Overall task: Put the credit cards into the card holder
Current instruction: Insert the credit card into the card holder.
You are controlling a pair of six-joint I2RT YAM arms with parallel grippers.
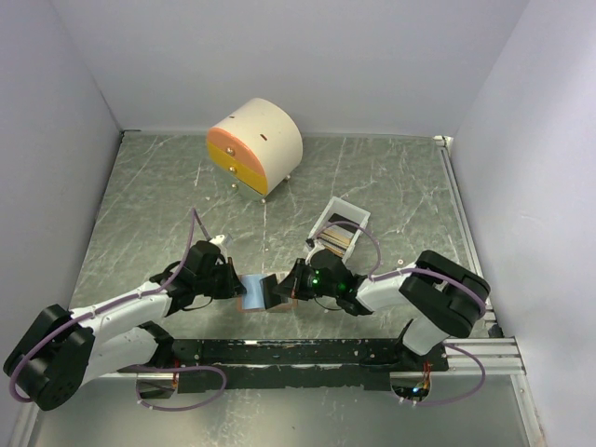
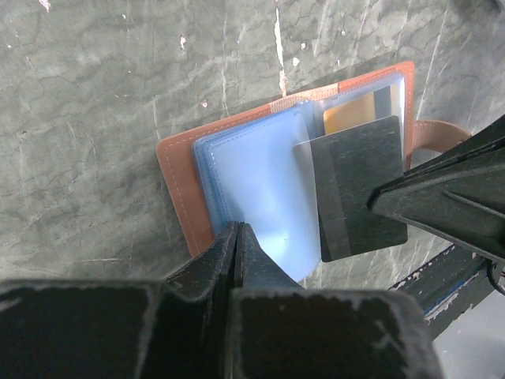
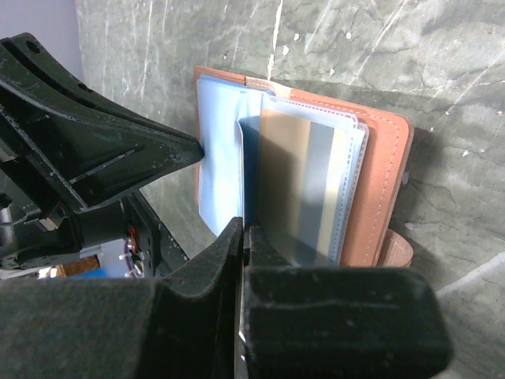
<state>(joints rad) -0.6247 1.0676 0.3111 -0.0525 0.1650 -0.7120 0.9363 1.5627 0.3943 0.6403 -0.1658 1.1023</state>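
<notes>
The salmon leather card holder [image 2: 177,185] lies open on the table, its light blue plastic sleeves [image 2: 260,178] fanned up. My left gripper [image 2: 238,235] is shut on the left edge of a blue sleeve. A gold card [image 2: 351,117] sits in a clear sleeve. My right gripper [image 3: 246,233] is shut on a black card [image 2: 359,189], whose leading edge lies under a clear sleeve. In the right wrist view the holder [image 3: 387,181] and the gold card [image 3: 304,181] show. From above, both grippers [image 1: 238,284] [image 1: 282,291] meet at the holder [image 1: 252,291].
A small white tray [image 1: 358,216] with several more cards [image 1: 340,236] stands just behind the right arm. A round cream cabinet [image 1: 265,140] with orange-yellow drawers stands at the back. The black base rail [image 1: 307,352] runs along the near edge.
</notes>
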